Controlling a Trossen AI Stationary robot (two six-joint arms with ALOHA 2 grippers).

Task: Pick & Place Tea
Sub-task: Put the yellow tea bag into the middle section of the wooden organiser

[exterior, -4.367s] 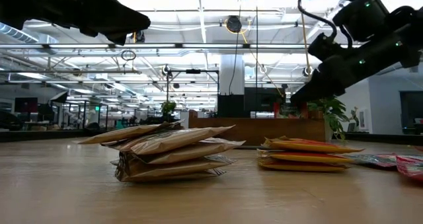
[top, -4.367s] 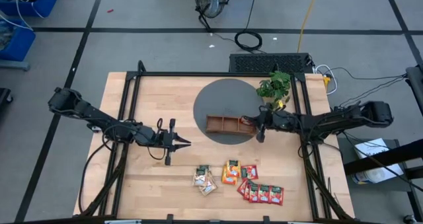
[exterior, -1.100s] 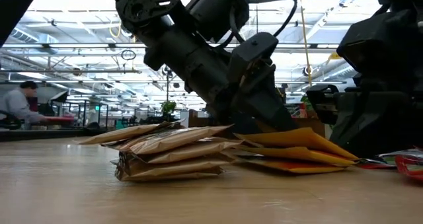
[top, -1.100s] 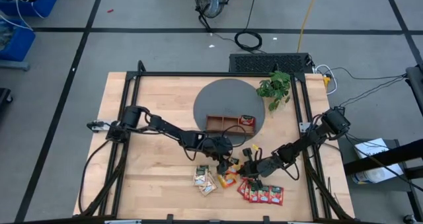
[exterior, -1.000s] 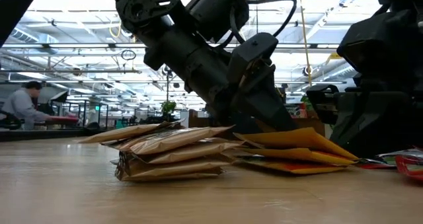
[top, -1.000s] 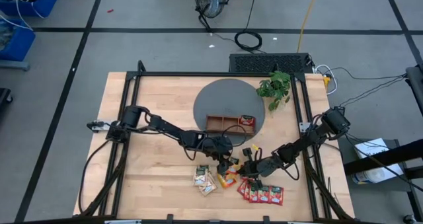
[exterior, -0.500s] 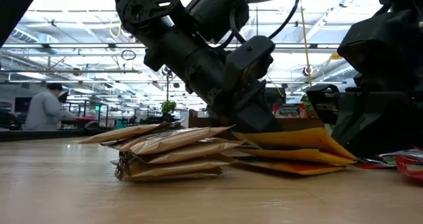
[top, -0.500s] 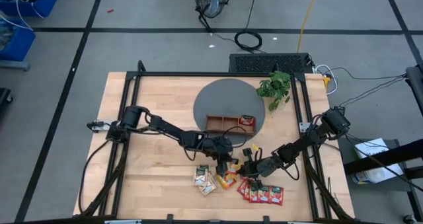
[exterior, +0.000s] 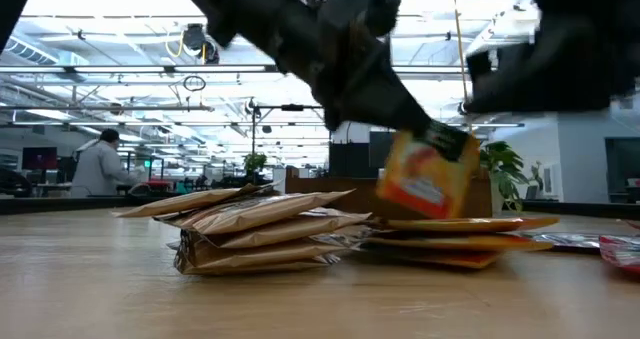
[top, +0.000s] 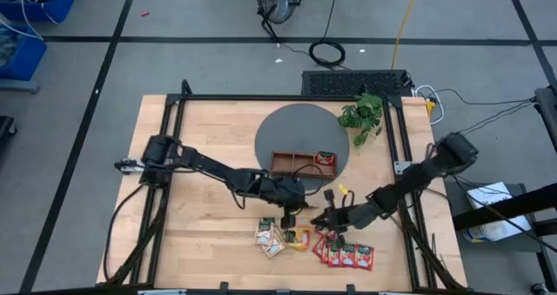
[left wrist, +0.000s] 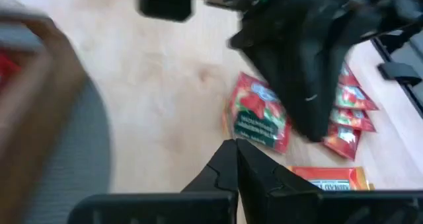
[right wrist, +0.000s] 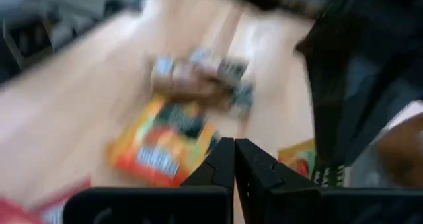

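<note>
My left gripper (top: 291, 215) is shut on an orange tea sachet (exterior: 425, 179), lifted above the orange pile (exterior: 460, 241). My right gripper (top: 331, 218) hovers shut just right of it, above the red sachets (top: 346, 253); its wrist view shows shut fingers (right wrist: 233, 143) with nothing between them. Pale sachets (top: 270, 236) lie stacked on the table, left of the orange sachets (top: 300, 237). The wooden tray (top: 291, 164) sits on a grey round mat, with a red sachet (top: 325, 157) in its right compartment. My left gripper pinches the orange sachet by its upper edge (exterior: 440, 139), coming down at a slant from the table's left. The sachet hangs tilted below the fingers, clear of the pile. My left wrist view shows the shut fingertips (left wrist: 236, 143).
A green plant (top: 361, 117) stands at the mat's far right edge. The grey mat (top: 300, 125) lies at the table's far middle. Black frame rails run along the table's left and right sides. Bare wood lies to the left of the sachets. A person shows far off in the room.
My left gripper has risen from the orange pile with one orange sachet, which now hangs clear instead of lying on the stack. My right arm has lifted up off the red sachets. The remaining orange sachets have settled flat.
</note>
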